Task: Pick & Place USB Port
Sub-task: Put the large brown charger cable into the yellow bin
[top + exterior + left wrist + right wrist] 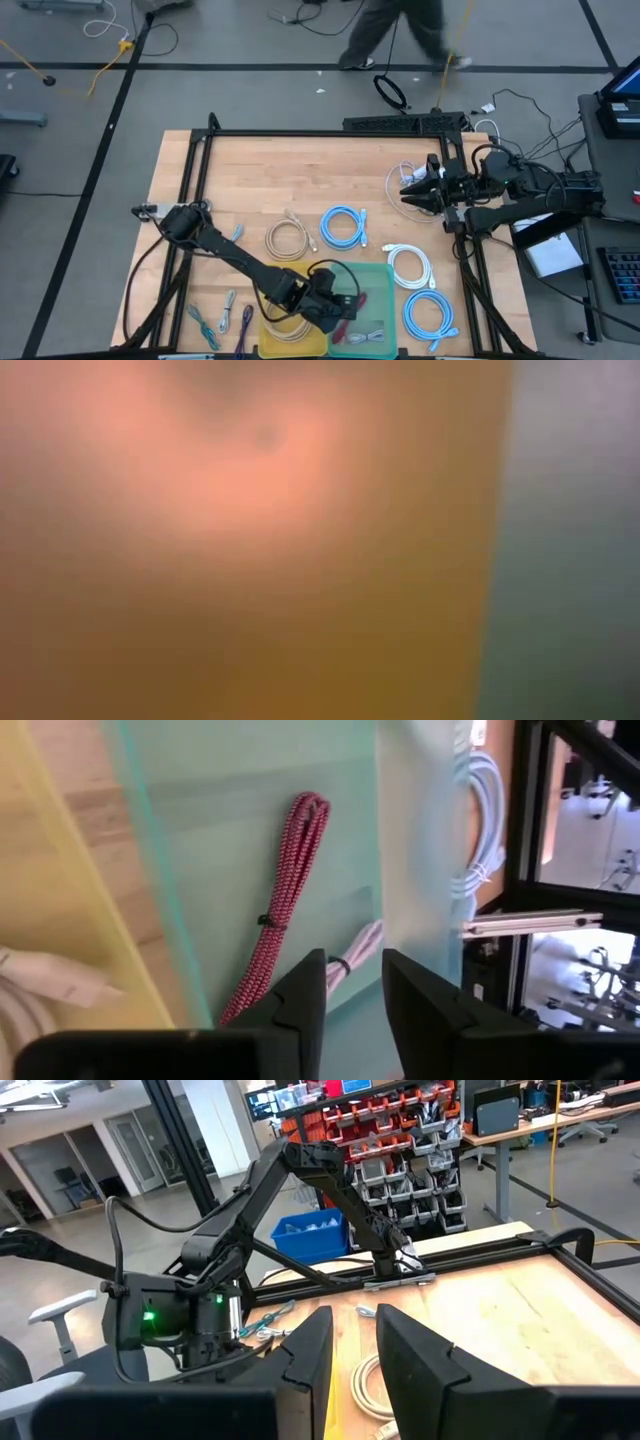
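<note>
Hovering over the green bin [385, 275] at the tabletop's [300, 170] near edge, the left gripper [350, 1005] stands slightly parted, empty. Inside lies the red braided cable [285, 910]: light, floppy, best pinched at its tied middle. The right gripper [352, 1355] idles near the right edge, narrowly open.

The floor [250, 90] is grey with black lines on it. A yellow cord [105, 62] lies on it. A person's legs [400, 30] walk past the wooden counter [300, 170]. Far back are red and grey bins [400, 1140], a blue box [310, 1235], a white chair [65, 1320] and a long desk [560, 1120].
</note>
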Controlling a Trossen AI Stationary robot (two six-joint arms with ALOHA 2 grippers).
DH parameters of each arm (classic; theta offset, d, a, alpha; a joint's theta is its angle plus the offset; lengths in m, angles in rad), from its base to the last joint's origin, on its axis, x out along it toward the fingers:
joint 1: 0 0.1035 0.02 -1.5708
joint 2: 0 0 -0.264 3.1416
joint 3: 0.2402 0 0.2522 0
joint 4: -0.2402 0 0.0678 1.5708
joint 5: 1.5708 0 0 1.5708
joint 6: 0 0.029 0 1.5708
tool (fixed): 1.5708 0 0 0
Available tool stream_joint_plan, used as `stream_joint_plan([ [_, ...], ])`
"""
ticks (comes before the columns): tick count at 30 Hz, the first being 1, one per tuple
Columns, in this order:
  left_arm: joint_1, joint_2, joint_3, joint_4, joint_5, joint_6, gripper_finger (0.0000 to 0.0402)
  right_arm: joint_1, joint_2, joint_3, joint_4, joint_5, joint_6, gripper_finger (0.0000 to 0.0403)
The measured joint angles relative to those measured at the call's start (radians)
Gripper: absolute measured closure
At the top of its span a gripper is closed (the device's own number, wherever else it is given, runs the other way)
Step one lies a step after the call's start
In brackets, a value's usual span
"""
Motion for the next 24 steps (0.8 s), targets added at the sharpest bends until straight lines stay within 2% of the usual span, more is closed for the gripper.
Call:
stream_joint_plan([
  [7,0.026,-0.005,0.000,-0.023,-0.070,0.087,0.0293,0.000,0.000,0.000,-0.023,0.000,0.000,0.0330],
  [9,0.055,-0.010,0.000,-0.047,-0.056,0.150,0.0293,0.000,0.000,0.000,-0.044,0.000,0.006,0.0330],
  [17,0.212,-0.045,-0.002,-0.189,0.108,0.400,0.0293,0.033,0.000,0.000,-0.055,-0.003,0.050,0.0330],
  [21,0.280,-0.106,-0.002,-0.278,0.109,0.499,0.0293,0.070,0.001,0.000,-0.060,-0.001,0.073,0.0330],
  [24,0.331,-0.155,0.000,-0.430,0.070,0.559,0.0293,0.097,0.007,0.000,-0.060,0.005,0.080,0.0330],
])
